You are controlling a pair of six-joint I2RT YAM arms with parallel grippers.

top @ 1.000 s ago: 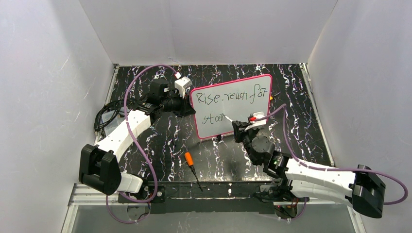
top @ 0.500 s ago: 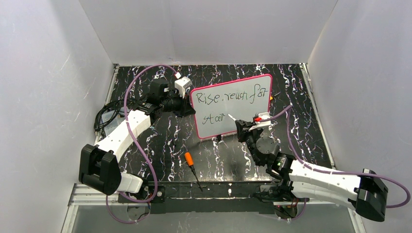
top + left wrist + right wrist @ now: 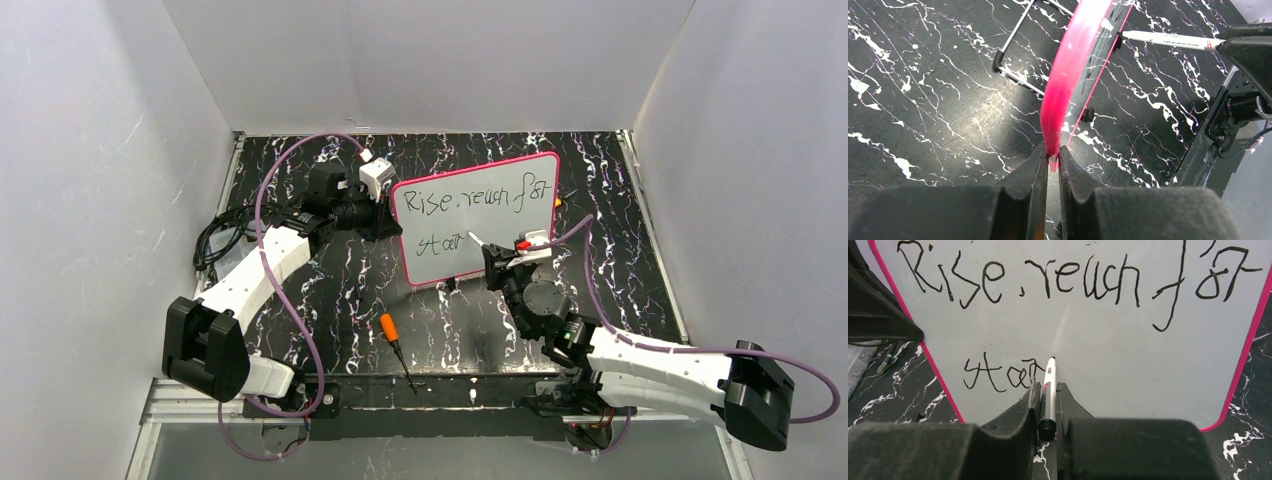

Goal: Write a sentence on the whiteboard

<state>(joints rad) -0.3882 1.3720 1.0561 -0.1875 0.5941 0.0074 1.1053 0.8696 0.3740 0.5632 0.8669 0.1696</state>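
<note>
The whiteboard (image 3: 505, 235) with a pink-red frame stands upright mid-table, its face toward me. The sentence (image 3: 1068, 282) reads "Rise, reach for" on top and "star" (image 3: 1000, 374) below; it also shows in the top view (image 3: 470, 198). My left gripper (image 3: 1052, 152) is shut on the board's pink left edge (image 3: 1068, 65). My right gripper (image 3: 1048, 390) is shut on a white marker (image 3: 1048, 390), whose tip sits at the board just right of "star". The marker also shows in the top view (image 3: 483, 246).
An orange-handled screwdriver (image 3: 394, 343) lies on the black marbled table (image 3: 340, 290) near the front. Black cables (image 3: 215, 240) bunch at the left edge. The board's wire stand (image 3: 1015, 55) juts out behind it. White walls enclose the table.
My right gripper moved the marker tip right from the end of "star", then drew back slightly left. The left arm and the board have not moved.
</note>
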